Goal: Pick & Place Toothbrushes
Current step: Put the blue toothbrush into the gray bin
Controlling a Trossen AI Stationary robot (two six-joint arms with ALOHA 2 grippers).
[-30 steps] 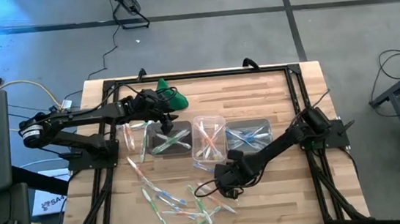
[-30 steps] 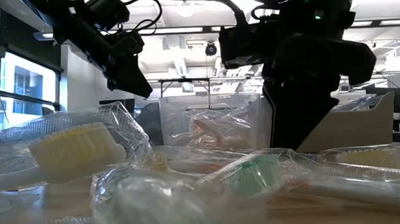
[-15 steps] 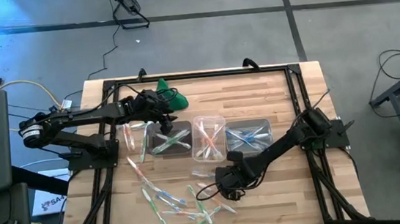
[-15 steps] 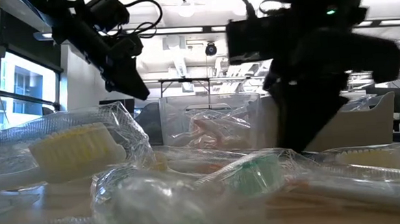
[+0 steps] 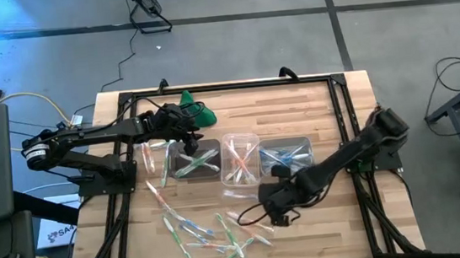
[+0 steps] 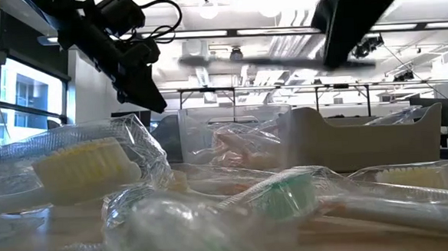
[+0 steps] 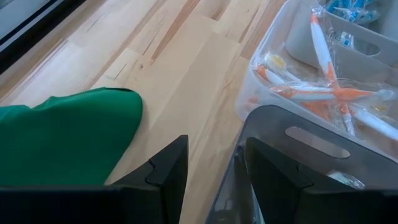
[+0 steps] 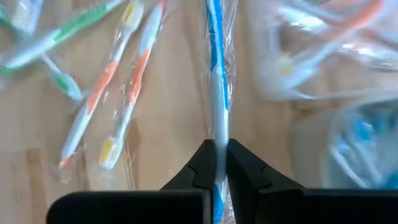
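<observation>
Nearest the tabletop's front edge, the loose toothbrushes (image 5: 210, 232) lie scattered in clear wrappers, whitish handles with green, orange or blue parts. Just behind that scatter, our right claw (image 8: 216, 163) is clamped together on a blue toothbrush (image 8: 215, 74), pinching the wrapped handle near one end, so most of its length sticks out ahead of the fingers. To do this step well, we judge we should lift straight up until the brush clears its neighbours, carry it level and slowly so the slippery wrap does not slide in the grip, and line its length up with the blue-filled tub (image 5: 288, 156) before letting go.

Farther back, the three tubs stand in a row across the middle of the tabletop: the green-filled tub (image 5: 197, 162), the orange-filled tub (image 5: 241, 160), then the blue one. Our left claw (image 7: 208, 168) waits with fingers apart at the green-filled tub's rim, beside the green cloth (image 5: 195, 109) near the back edge.
</observation>
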